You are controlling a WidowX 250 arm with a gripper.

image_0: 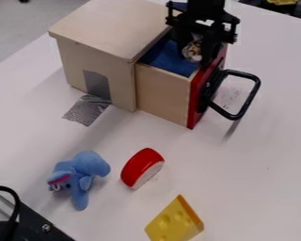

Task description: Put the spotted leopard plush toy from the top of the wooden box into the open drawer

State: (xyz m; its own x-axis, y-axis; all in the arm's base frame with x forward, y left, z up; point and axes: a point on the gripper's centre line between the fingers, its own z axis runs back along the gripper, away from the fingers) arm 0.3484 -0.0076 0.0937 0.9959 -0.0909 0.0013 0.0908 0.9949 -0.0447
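You have one wooden box [93,28], one drawer [162,92], one black handle [250,98] and one grey mesh-patterned strip [86,110]. You also count one blue plush elephant [84,172], one toy cheese wedge [175,221], one red-and-white toy [140,168] and one patterned round object [193,51].

Bright, diffuse light, seemingly from overhead; soft shadows on white table [260,188], around blue plush [91,164].

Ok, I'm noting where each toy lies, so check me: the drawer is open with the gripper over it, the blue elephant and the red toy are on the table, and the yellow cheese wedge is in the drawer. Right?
Not quite: the camera view shows the yellow cheese wedge on the table, outside the open drawer. The rest stands.
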